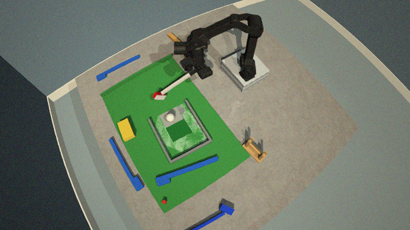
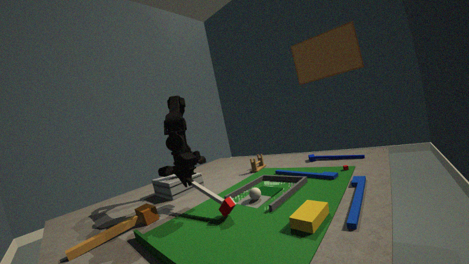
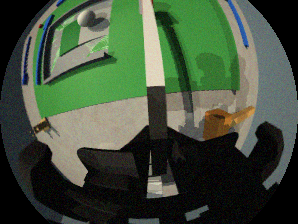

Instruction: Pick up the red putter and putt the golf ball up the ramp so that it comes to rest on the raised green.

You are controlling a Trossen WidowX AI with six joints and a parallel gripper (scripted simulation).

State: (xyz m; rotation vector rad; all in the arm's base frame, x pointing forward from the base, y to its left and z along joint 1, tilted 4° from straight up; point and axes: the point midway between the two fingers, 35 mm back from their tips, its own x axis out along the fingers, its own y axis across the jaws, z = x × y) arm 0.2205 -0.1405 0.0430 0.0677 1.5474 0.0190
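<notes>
My gripper [image 1: 193, 71] [image 2: 187, 182] [image 3: 154, 127] is shut on the dark grip of the red putter, whose white shaft [image 1: 175, 83] [image 2: 208, 192] [image 3: 155, 60] slopes down over the mat. Its red head [image 1: 157, 94] [image 2: 226, 207] is just above the mat, behind the ramp's open end and apart from the ball. The white golf ball [image 1: 169, 117] [image 2: 254, 193] [image 3: 86, 18] is on the grey ramp [image 1: 178, 117] [image 2: 257, 204], before the dark green raised square [image 1: 178, 131] [image 2: 271, 190] [image 3: 70, 34]. Whether it is moving cannot be told. Grey walls [image 1: 190, 152] [image 2: 289, 195] enclose three sides.
A yellow block [image 1: 126, 129] [image 2: 308, 216] sits on the green mat [image 1: 130, 102] [image 2: 210, 242]. An orange putter [image 1: 172, 36] [image 2: 101, 236] [image 3: 215, 125] lies beside the mat. Several blue putters lie around; one [image 1: 190, 167] crosses the mat beyond the walls. A wooden rack [image 1: 254, 151] stands beside the mat.
</notes>
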